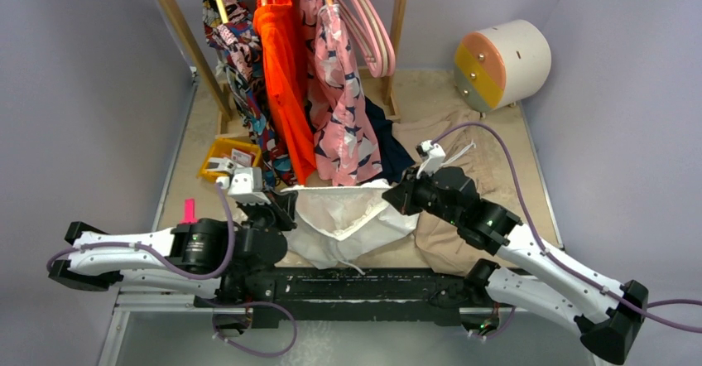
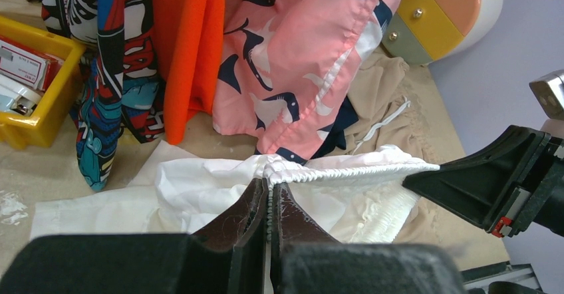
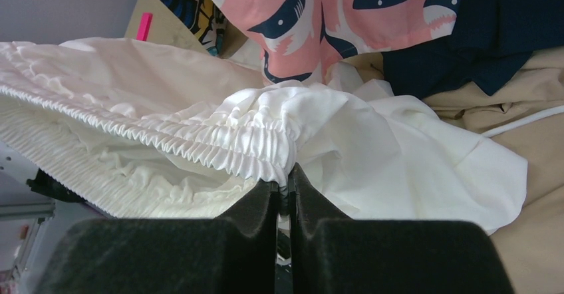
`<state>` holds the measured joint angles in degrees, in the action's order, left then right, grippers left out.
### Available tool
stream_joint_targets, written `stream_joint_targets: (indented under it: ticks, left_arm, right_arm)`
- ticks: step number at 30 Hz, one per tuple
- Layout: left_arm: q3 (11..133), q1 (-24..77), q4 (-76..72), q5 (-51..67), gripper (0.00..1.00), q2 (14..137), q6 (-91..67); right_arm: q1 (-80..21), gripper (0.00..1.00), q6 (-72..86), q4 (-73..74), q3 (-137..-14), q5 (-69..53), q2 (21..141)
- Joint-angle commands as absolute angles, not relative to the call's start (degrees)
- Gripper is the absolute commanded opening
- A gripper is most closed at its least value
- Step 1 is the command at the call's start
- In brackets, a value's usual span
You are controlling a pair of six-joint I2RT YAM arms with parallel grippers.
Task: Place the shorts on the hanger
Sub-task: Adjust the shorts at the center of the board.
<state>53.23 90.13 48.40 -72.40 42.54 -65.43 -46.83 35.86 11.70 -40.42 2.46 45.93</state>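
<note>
Both the left gripper (image 2: 269, 186) and right gripper (image 3: 284, 177) pinch closed on the gathered waistband of the thin white shorts (image 1: 348, 221), stretching it at the frame's lower centre, apparently spreading it for hanging.

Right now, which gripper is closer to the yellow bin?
Left. The left gripper, clamped on the shorts, sits just right of the yellow bin; the right gripper holds their other end, well farther right.
</note>
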Motion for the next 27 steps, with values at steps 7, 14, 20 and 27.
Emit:
stream_joint_targets:
  ticks: [7, 14, 20, 27]
  left_arm:
    - [50.5, 90.1, 40.5, -71.2, 0.00, 51.8, -68.1]
    - [51.5, 87.2, 46.2, -69.8, 0.00, 59.8, -75.1]
    - [50.1, 83.5, 47.3, -68.1, 0.00, 58.6, -76.5]
    - [49.5, 81.3, 50.5, -68.7, 0.00, 56.0, -78.7]
  right_arm:
    - [-46.5, 0.16, 36.8, -3.0, -33.9, 3.3, 50.1]
    - [-46.5, 0.22, 38.3, -2.7, -30.8, 3.0, 51.1]
    - [-46.5, 0.26, 39.0, -2.3, -29.2, 1.9, 50.4]
    - [-46.5, 0.38, 35.9, -5.4, -28.8, 1.7, 51.1]
